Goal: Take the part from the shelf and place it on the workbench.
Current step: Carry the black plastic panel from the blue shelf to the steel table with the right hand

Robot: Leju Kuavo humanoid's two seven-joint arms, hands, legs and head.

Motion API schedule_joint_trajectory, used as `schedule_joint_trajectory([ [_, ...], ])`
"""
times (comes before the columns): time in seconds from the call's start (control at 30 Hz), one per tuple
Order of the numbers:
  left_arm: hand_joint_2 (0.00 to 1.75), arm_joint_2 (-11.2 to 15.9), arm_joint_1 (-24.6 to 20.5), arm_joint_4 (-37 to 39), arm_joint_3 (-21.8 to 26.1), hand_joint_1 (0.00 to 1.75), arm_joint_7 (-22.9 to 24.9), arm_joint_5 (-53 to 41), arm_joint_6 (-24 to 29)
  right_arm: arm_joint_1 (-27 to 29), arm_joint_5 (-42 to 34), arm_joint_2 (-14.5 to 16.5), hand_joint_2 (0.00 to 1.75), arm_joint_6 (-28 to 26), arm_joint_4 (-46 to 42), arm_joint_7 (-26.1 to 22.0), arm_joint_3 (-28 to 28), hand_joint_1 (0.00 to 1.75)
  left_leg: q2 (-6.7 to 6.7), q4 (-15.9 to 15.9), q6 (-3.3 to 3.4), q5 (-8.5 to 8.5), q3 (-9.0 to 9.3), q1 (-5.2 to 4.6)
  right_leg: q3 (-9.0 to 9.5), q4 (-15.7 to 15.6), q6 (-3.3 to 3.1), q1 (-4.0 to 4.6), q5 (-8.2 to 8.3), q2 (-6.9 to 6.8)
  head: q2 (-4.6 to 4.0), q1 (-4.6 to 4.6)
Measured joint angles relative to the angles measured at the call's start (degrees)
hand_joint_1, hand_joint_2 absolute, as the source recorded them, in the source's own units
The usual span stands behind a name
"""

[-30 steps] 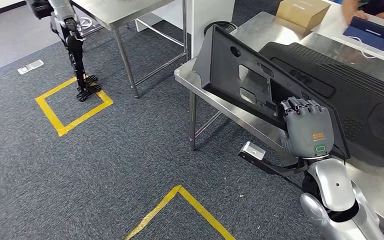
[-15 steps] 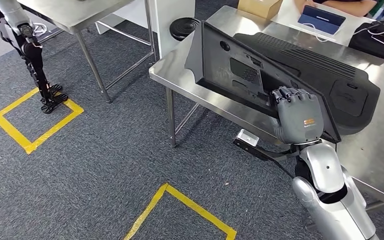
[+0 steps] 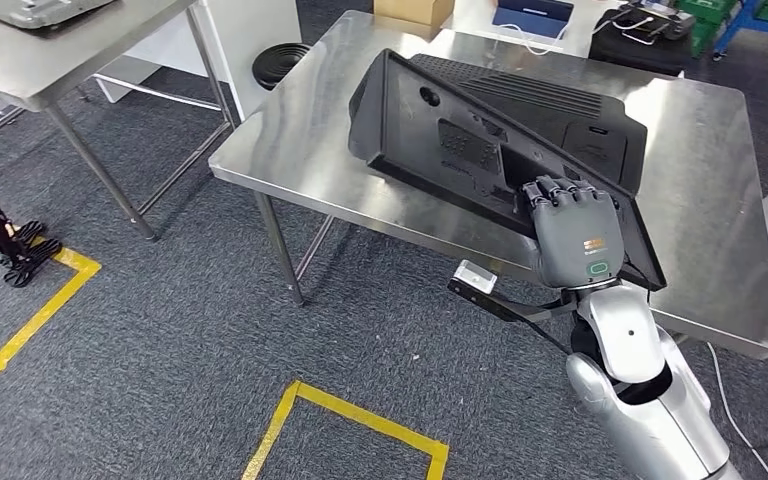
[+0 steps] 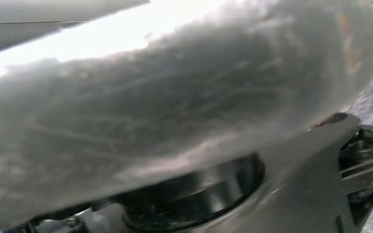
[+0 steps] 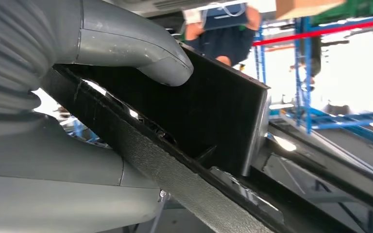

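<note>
A steel workbench [image 3: 320, 175] is seen ahead of the robot on grey carpet [image 3: 160, 340] marked with yellow tape lines [image 3: 350, 415]; a second steel table [image 3: 70, 65] stands well apart to the left. A large black ribbed housing [image 3: 560, 110] lies flat on the workbench; the part [image 3: 440, 145], a wide black plastic panel with cut-outs, is held tilted over the workbench's near side, just in front of that housing, and whether its far end touches the steel cannot be told. The part's near edge is grasped by the right hand [image 3: 572, 232], fingers curled over the top of the rim; in the right wrist view the thumb [image 5: 141, 48] is pressed against the panel's inner face [image 5: 213, 126]. A cardboard box [image 3: 415, 10], a tablet [image 3: 532, 12] and a black round object [image 3: 280, 62] are set at the far side; the left hand's state cannot be told, as its wrist view is blurred.
</note>
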Motion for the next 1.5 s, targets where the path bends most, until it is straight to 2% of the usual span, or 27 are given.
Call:
schedule_joint_trajectory([
  [0.07, 0.0, 0.2, -0.9, 0.7, 0.4, 0.0, 0.0, -0.3, 0.3, -0.2, 0.3, 0.3, 1.75, 0.3, 0.0, 0.3, 0.4, 1.75, -2.95, -7.2, -0.32, 3.14, 3.26, 0.79, -0.41, 0.7, 0.49, -0.11, -0.22, 1.39, 0.0, 0.01],
  [0.13, 0.0, 0.4, -2.2, 1.9, 1.0, 0.0, -0.2, -0.6, 1.0, -0.3, 0.5, 0.5, 1.75, 0.6, 0.0, 0.5, 0.8, 1.75, -4.99, -10.1, -0.12, 3.67, 4.4, 0.93, -1.11, 0.9, 1.45, -0.09, -0.13, 2.5, 0.0, 0.05],
  [0.17, 0.0, 0.5, -2.8, 2.5, 1.2, 0.0, -0.3, -0.8, 1.4, -0.3, 0.5, 0.6, 1.75, 0.7, 0.0, 0.5, 0.9, 1.75, -4.77, -10.2, 0.25, 3.68, 4.31, 0.66, -1.42, 0.8, 1.98, -0.14, 0.11, 3.12, 0.0, 0.05],
  [0.2, 0.0, 0.6, -3.2, 2.9, 1.4, 0.0, -0.4, -0.9, 1.7, -0.3, 0.5, 0.6, 1.75, 0.7, 0.0, 0.5, 0.9, 1.75, -3.92, -10.3, 0.77, 3.92, 4.25, 0.49, -1.77, 0.5, 2.45, -0.32, 0.39, 3.68, 0.0, 0.05],
  [0.23, 0.0, 0.7, -3.5, 3.3, 1.5, 0.0, -0.6, -1.1, 2.0, -0.1, 0.6, 0.6, 1.75, 0.7, 0.0, 0.5, 1.0, 1.75, -3.17, -10.5, 1.3, 4.17, 4.28, 0.38, -2.2, 0.7, 2.71, -0.35, 0.41, 3.18, 0.0, 0.05],
  [0.27, 0.0, 0.8, -3.7, 3.7, 1.7, 0.0, -0.7, -1.3, 2.3, -0.1, 0.7, 0.6, 1.75, 0.7, 0.0, 0.6, 1.0, 1.75, -2.35, -10.7, 1.82, 4.42, 4.29, 0.32, -2.99, 1.7, 2.78, -0.32, -0.06, 1.82, 0.0, 0.21],
  [0.33, 0.0, 1.0, -3.9, 4.5, 2.0, 0.0, -0.9, -1.6, 2.7, -0.1, 0.8, 0.6, 1.75, 0.7, 0.0, 0.7, 0.9, 1.75, -0.72, -11.0, 2.53, 4.68, 4.22, 0.17, -6.07, 7.6, 2.39, -0.02, -2.68, -1.99, 0.0, 0.55],
  [0.37, 0.0, 1.1, -3.9, 4.9, 2.2, 0.0, -1.0, -1.7, 2.9, -0.1, 0.9, 0.6, 1.75, 0.7, 0.0, 0.7, 1.0, 1.75, 0.07, -11.0, 2.73, 4.68, 4.11, 0.03, -8.07, 11.8, 2.22, 0.07, -4.37, -3.09, 0.0, 0.69],
  [0.4, 0.0, 1.1, -4.0, 5.3, 2.4, 0.0, -1.0, -1.8, 3.0, 0.0, 1.0, 0.6, 1.75, 0.7, 0.0, 0.7, 1.0, 1.75, 0.84, -11.0, 2.79, 4.67, 4.03, -0.09, -9.78, 15.5, 2.2, 0.1, -5.66, -3.48, 0.0, 0.69],
  [0.43, 0.0, 1.2, -4.1, 5.6, 2.6, 0.0, -1.0, -1.9, 3.0, 0.2, 1.1, 0.7, 1.75, 0.6, 0.0, 0.8, 1.0, 1.75, 1.53, -11.0, 2.83, 4.65, 3.97, -0.18, -10.6, 17.5, 2.36, 0.1, -6.23, -3.6, 0.0, 0.69],
  [0.47, 0.0, 1.2, -4.2, 5.8, 2.7, 0.0, -1.0, -2.0, 3.1, 0.4, 1.3, 0.7, 1.75, 0.6, 0.0, 0.8, 1.0, 1.75, 2.14, -11.0, 2.84, 4.65, 3.95, -0.24, -10.13, 17.0, 2.68, 0.12, -5.93, -3.69, 0.0, 0.7],
  [0.5, 0.0, 1.2, -4.3, 6.1, 2.7, 0.0, -1.0, -2.0, 3.1, 0.6, 1.3, 0.7, 1.75, 0.6, 0.0, 0.9, 1.0, 1.75, 2.69, -11.0, 2.83, 4.64, 3.96, -0.27, -8.31, 14.1, 3.04, 0.16, -4.86, -3.97, 0.0, 0.7],
  [0.53, 0.0, 1.3, -4.5, 6.2, 2.8, 0.0, -1.0, -2.1, 3.1, 0.6, 1.4, 0.7, 1.75, 0.6, -0.1, 0.9, 1.0, 1.75, 3.13, -11.0, 2.8, 4.63, 4.0, -0.28, -5.6, 9.6, 3.28, 0.28, -3.53, -4.7, 0.0, 0.72],
  [0.6, 0.0, 1.3, -4.8, 6.5, 2.8, 0.0, -1.1, -2.1, 3.1, 0.6, 1.4, 0.7, 1.75, 0.5, -0.1, 0.9, 0.9, 1.75, 3.83, -10.9, 2.48, 4.51, 4.08, -0.56, -1.21, 2.4, 2.95, 0.76, -1.54, -6.5, 0.0, 0.69],
  [0.63, 0.0, 1.3, -4.9, 6.6, 2.8, 0.0, -1.1, -2.1, 3.1, 0.6, 1.5, 0.7, 1.75, 0.5, -0.2, 0.9, 0.9, 1.75, 4.11, -10.9, 2.23, 4.49, 4.12, -0.67, -0.34, 0.9, 2.54, 0.99, -1.14, -6.99, 0.0, 0.68],
  [0.7, 0.0, 1.4, -5.0, 6.8, 2.9, 0.0, -1.2, -2.2, 3.1, 0.6, 1.6, 0.7, 1.75, 0.5, -0.2, 0.9, 0.9, 1.75, 4.69, -11.0, 1.61, 4.54, 4.25, -0.69, -0.36, 0.7, 1.75, 1.21, -0.75, -6.45, 0.0, 0.66],
  [0.77, 0.0, 1.4, -5.1, 6.9, 3.0, 0.0, -1.2, -2.2, 3.1, 0.7, 1.8, 0.7, 1.75, 0.4, -0.2, 1.0, 0.9, 1.75, 3.9, -10.2, 0.93, 3.84, 3.96, -0.48, -0.3, 0.4, 1.08, 0.66, -0.45, -5.83, 0.0, 0.56],
  [0.83, 0.0, 1.5, -5.1, 7.1, 3.1, 0.0, -1.2, -2.3, 3.2, 0.7, 1.9, 1.0, 1.75, 0.3, -0.3, 1.1, 1.0, 1.75, 1.99, -5.6, 0.44, 0.97, 1.85, -0.27, -0.14, 0.1, 0.38, 0.14, -0.3, -5.43, 0.0, 0.42],
  [0.9, 0.0, 1.7, -5.1, 7.4, 3.3, 0.0, -1.3, -2.3, 3.2, 0.8, 1.9, 1.2, 1.75, 0.3, -0.3, 1.2, 1.1, 1.75, 0.95, 2.0, 0.14, -2.35, -1.79, -0.23, -0.14, 0.1, 0.05, 0.28, -0.34, -4.96, 0.0, 0.37],
  [0.93, 0.0, 1.7, -5.1, 7.6, 3.3, 0.0, -1.3, -2.4, 3.2, 0.9, 1.9, 1.3, 1.75, 0.3, -0.3, 1.2, 1.2, 1.75, 0.81, 4.4, 0.02, -2.86, -3.06, -0.2, -0.13, 0.1, 0.04, 0.31, -0.35, -4.67, 0.0, 0.38],
  [0.97, 0.0, 1.8, -5.1, 7.7, 3.4, 0.0, -1.3, -2.4, 3.2, 0.9, 2.0, 1.4, 1.75, 0.3, -0.3, 1.2, 1.4, 1.75, 0.75, 4.8, -0.09, -2.24, -3.39, -0.13, -0.11, 0.2, 0.05, 0.29, -0.36, -4.33, 0.0, 0.37],
  [1.0, 0.0, 1.9, -5.1, 7.8, 3.4, 0.0, -1.3, -2.4, 3.2, 0.9, 2.0, 1.5, 1.75, 0.3, -0.3, 1.2, 1.5, 1.75, 0.74, 2.9, -0.18, -0.63, -2.62, 0.0, -0.07, 0.3, 0.07, 0.22, -0.37, -4.02, 0.0, 0.36],
  [1.07, 0.0, 2.1, -5.2, 8.0, 3.6, 0.0, -1.3, -2.4, 3.2, 1.0, 2.0, 1.6, 1.75, 0.3, -0.3, 1.2, 1.7, 1.75, 0.51, -4.4, -0.43, 3.12, 0.78, 0.44, -0.18, 0.8, 0.43, 0.22, -0.6, -3.48, 0.0, 0.32],
  [1.13, 0.0, 2.2, -5.5, 8.3, 3.8, 0.0, -1.3, -2.4, 3.3, 0.9, 2.1, 1.7, 1.75, 0.3, -0.3, 1.2, 1.8, 1.75, 0.04, -9.0, -0.17, 4.56, 2.79, 0.59, -0.64, 1.4, 1.08, 0.48, -0.84, -3.13, 0.0, 0.35],
  [1.2, 0.0, 2.2, -5.6, 8.7, 3.9, 0.0, -1.3, -2.4, 3.3, 0.9, 2.1, 1.6, 1.75, 0.3, -0.3, 1.2, 1.8, 1.75, -0.21, -9.6, 0.41, 4.59, 2.69, 0.41, -1.04, 1.6, 1.08, 0.64, -0.82, -3.02, 0.0, 0.46],
  [1.3, 0.0, 2.2, -5.7, 9.2, 4.2, 0.0, -1.3, -2.6, 3.4, 0.7, 2.2, 1.6, 1.75, 0.3, -0.3, 1.1, 1.9, 1.75, -0.32, -9.7, 0.88, 4.89, 2.47, 0.13, -1.03, 1.2, 0.6, 0.6, -0.58, -3.06, 0.0, 0.53],
  [1.5, 0.0, 2.4, -6.0, 10.3, 4.6, 0.0, -1.4, -3.0, 3.6, 0.1, 2.2, 1.6, 1.75, 0.4, -0.3, 1.0, 2.4, 1.75, -0.45, -9.6, 1.33, 4.98, 2.29, -0.14, -0.88, 0.6, 1.19, 0.51, -0.18, -3.15, 0.0, 0.51],
])
